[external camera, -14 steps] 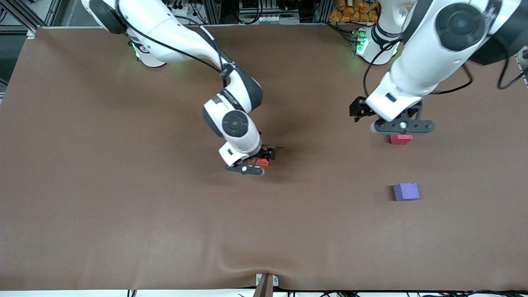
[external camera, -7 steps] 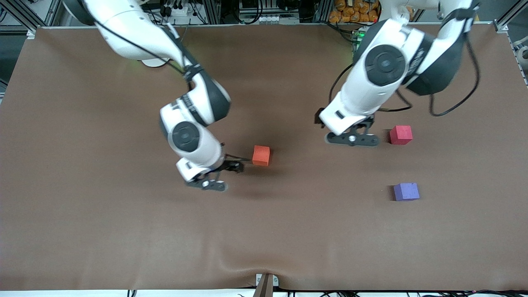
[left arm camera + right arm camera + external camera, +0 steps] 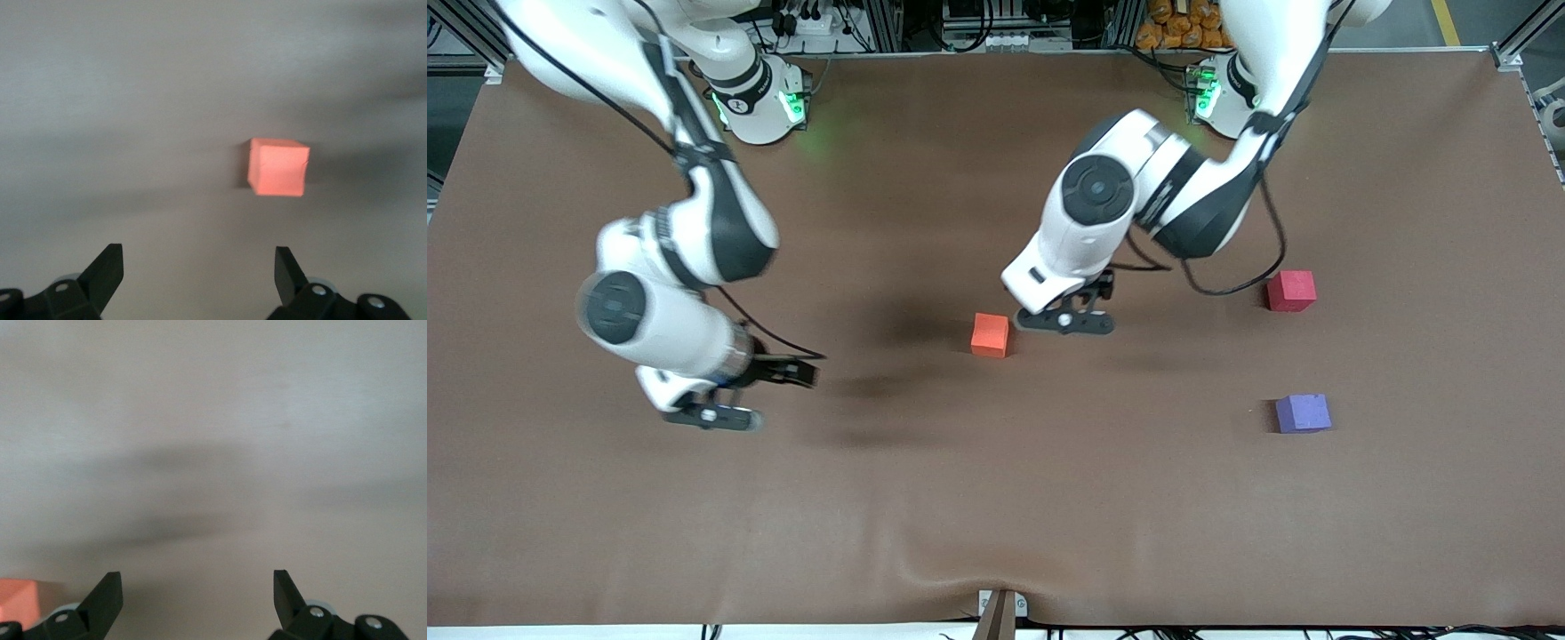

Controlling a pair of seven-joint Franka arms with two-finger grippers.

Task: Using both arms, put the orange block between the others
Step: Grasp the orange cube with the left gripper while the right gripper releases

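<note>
Orange block (image 3: 990, 335) sitting on the worktop (image 3: 996, 498) about mid-width, roughly halfway between the base edge and the front-camera edge, nothing touching it

Left gripper (image 3: 1069, 322) hanging just beside it on the side toward the left arm's end, jaws spread wide and empty. In the left wrist view, block (image 3: 278, 167) lying ahead of the gripper (image 3: 199, 277) and off-centre toward one fingertip (image 3: 285, 267), not between the jaws yet, faces turned a bit off square to them. No long axis to fuss over, just a cube, so either pair of faces fine for the pinch

Right gripper (image 3: 769, 391) well apart from the block, over bare worktop toward the right arm's end, also wide open with nothing in it. Only a sliver of orange (image 3: 19, 600) at the frame corner of the right wrist view, next to its gripper (image 3: 198, 595)

So clearly the left arm nearer by a lot. Probably just a short slide sideways and down onto the block, then a carry toward the left arm's end

Target gap there: red cube (image 3: 1291, 291) farther from the front camera, purple cube (image 3: 1303, 413) nearer, well apart with open worktop between. Block not placed yet
</note>
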